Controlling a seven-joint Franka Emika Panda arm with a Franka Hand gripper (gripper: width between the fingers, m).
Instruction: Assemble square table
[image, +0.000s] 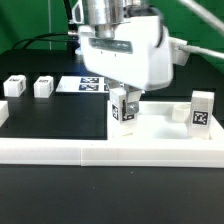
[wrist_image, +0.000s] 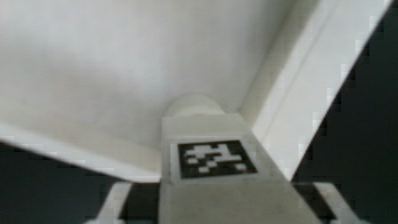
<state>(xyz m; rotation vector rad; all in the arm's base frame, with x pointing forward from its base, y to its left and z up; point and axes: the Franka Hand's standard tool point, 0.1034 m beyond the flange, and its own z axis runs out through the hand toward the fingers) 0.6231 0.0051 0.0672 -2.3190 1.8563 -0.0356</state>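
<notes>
Rail (image: 110, 152) crosses the lower frame; behind it, mid-frame, I see my claw (image: 125, 100) pinching a tagged leg (image: 128, 112) upright by the tabletop (image: 165, 128) corner.

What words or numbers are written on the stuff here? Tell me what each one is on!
None: no words, letters or numbers show anywhere.
On the gripped leg in the hand: a black-and-white square pattern only.
On the leg at the exterior view's right: the same kind of pattern.
On the two legs at the exterior view's left: marks too small to read.
On the marker board: patterns only, blurred.
</notes>
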